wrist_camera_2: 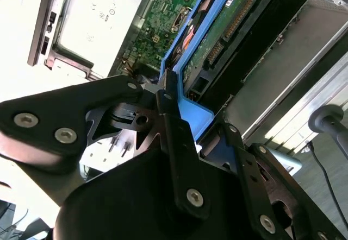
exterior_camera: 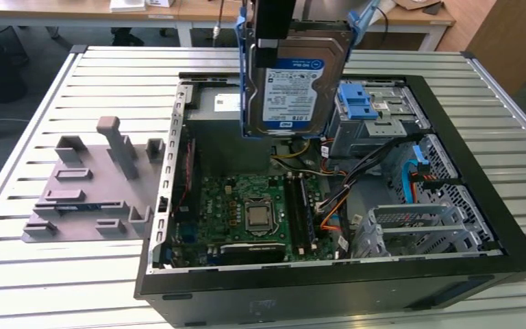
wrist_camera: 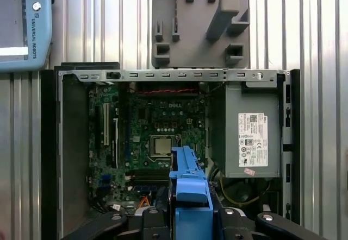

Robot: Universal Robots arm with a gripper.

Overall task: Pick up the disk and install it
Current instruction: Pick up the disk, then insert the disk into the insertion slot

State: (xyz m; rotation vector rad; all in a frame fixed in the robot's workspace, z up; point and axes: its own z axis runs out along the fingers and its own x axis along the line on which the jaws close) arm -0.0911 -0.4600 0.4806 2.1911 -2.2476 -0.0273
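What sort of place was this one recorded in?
Probably a robotics lab or workshop set up for computer assembly: an open computer case lies on a slatted metal table, the disk held above it, a grey stand beside it, desks behind.

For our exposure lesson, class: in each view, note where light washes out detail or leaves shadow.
Second wrist view: glare bleaches the power-supply box; the tool is dark. First wrist view: shadow over much of the motherboard. Exterior view: the disk evenly lit, case interior dimmer.
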